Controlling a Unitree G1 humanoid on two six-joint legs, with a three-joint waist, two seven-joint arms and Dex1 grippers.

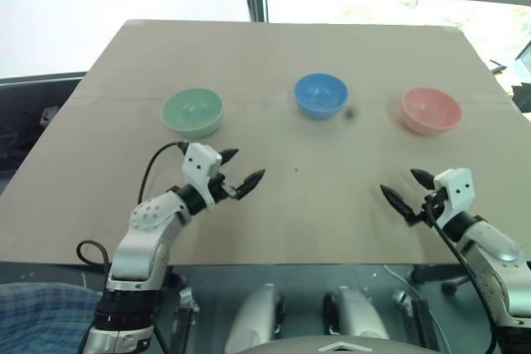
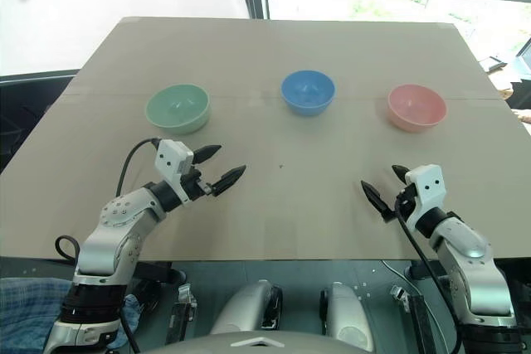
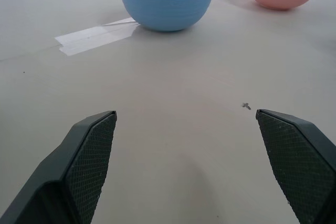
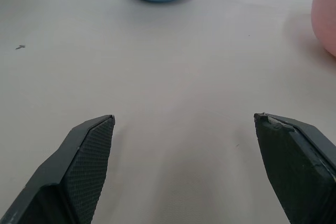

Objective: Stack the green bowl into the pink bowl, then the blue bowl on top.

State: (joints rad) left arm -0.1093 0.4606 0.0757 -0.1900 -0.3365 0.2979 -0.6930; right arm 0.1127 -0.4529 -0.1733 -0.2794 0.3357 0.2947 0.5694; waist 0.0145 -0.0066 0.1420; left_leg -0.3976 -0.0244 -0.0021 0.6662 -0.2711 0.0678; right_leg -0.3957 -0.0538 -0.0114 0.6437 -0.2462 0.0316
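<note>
The three bowls stand in one row across the middle of the table [image 1: 274, 55], well apart from one another, each upright with its mouth facing up. This spacing leaves free room around every rim, so a claw can approach any bowl without disturbing a neighbour.

The green bowl [image 1: 192, 112] stands toward the table's left edge, the blue bowl [image 1: 320, 94] at the centre of the row, and the pink bowl [image 1: 431, 110] toward the right edge. All three are round, plain and smooth, of similar size; none holds anything. A strip of pale tape [image 3: 94, 38] lies on the surface just beside the blue bowl.

The left gripper [image 1: 238, 172] hovers over the near part of the table, in front of the green bowl, its jaws spread wide and empty. The right gripper [image 1: 408, 188] hovers near the front edge, in front of the pink bowl, likewise spread wide and empty. Each claw faces inward toward the row, a ready posture. No stacking step is done yet; judged from the layout, the green bowl is the first to be picked.
</note>
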